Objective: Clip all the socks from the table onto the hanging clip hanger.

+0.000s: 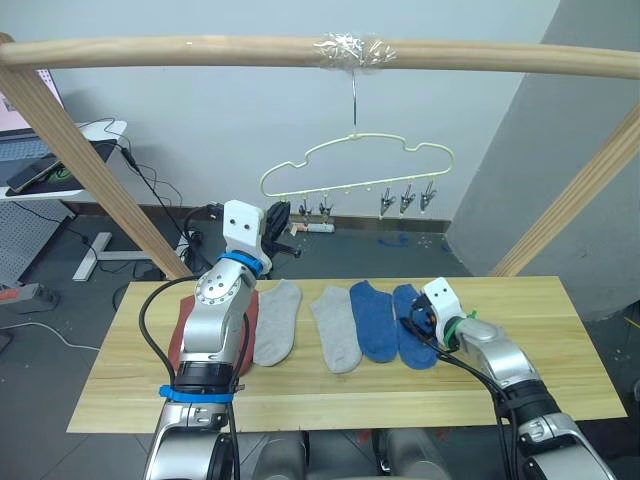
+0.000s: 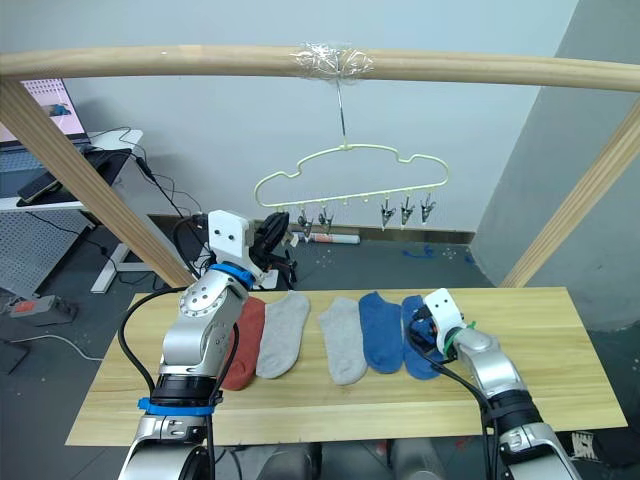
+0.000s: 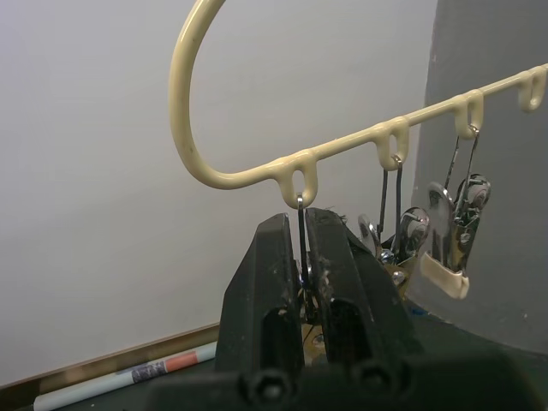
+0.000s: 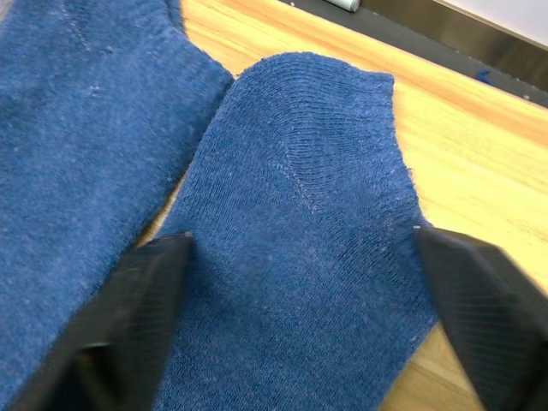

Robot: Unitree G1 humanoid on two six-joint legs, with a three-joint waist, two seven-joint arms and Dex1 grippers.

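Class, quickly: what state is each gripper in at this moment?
Left gripper: shut on the end clip of the clip hanger.
Right gripper: open, fingers either side of the blue sock, holding nothing.

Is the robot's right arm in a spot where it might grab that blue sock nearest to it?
Probably yes: the right gripper hangs open right over the outer blue sock, a finger on each side, nothing between.

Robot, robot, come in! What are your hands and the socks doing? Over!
Left gripper shut on end clip of clip hanger. Right gripper open over rightmost blue sock. Socks flat on table, none hung. Nothing blocking.
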